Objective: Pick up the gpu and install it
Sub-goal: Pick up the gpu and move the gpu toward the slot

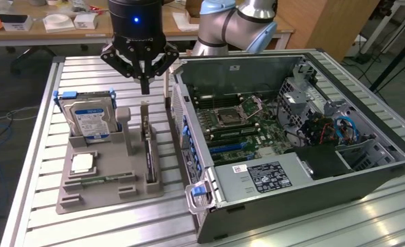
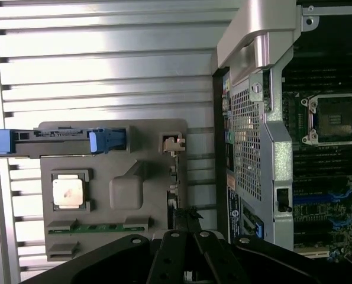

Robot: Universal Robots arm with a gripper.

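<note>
The gpu stands on edge in a slot of the grey holder on the table, its silver bracket end at the back. My gripper hangs well above the card, fingers shut together with nothing between them, and a gap shows between the fingertips and the card. In the wrist view the gpu appears as a thin edge along the side of the holder, directly ahead of my gripper.
The holder also carries a hard drive with blue rails, a processor chip and a memory stick. An open computer case lies beside it at the exterior view's right, motherboard exposed. The slatted metal table surrounds them.
</note>
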